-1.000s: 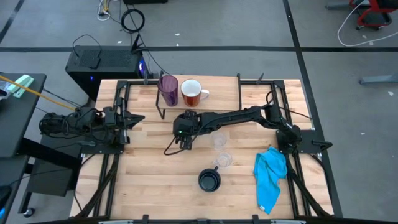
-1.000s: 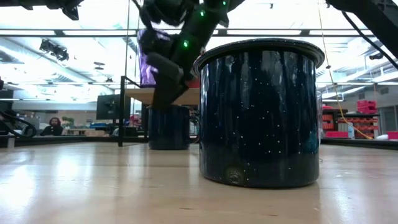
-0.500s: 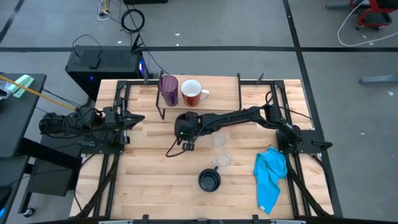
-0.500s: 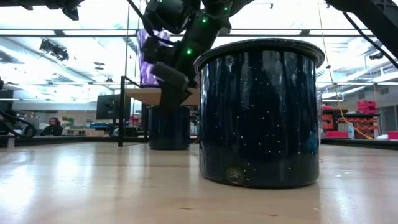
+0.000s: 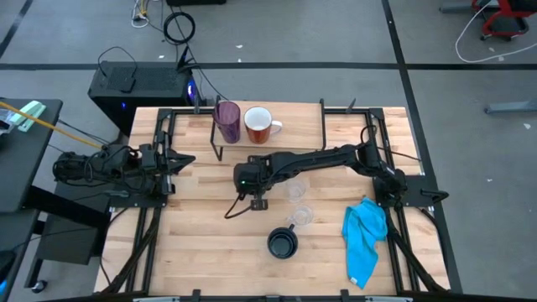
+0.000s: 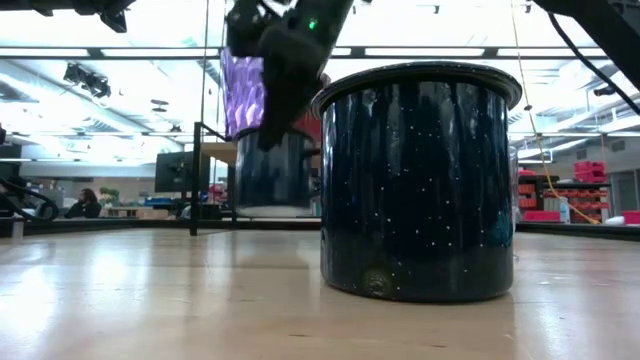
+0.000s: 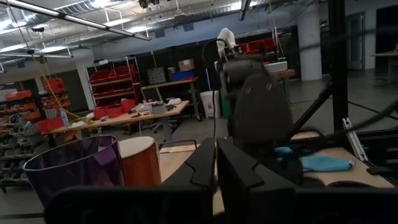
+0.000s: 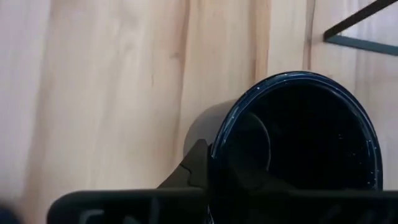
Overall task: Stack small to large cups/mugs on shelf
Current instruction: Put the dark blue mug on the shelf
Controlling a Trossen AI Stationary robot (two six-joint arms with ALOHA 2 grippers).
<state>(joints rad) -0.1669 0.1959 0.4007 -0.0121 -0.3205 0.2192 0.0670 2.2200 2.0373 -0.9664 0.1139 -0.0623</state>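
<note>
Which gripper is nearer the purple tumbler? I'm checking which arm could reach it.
Left. The right gripper, shut on a dark mug, sits farther from the purple tumbler; the left gripper waits at the table's left edge.

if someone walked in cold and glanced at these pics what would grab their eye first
Probably the right gripper at mid-table, shut on the rim of a dark navy mug and holding it clear of the wood in the low view. Next, a second navy mug looms huge near the low camera at the table's front. At the back, the purple tumbler and white-and-orange mug stand on the shelf; the left gripper waits shut at the left.
</note>
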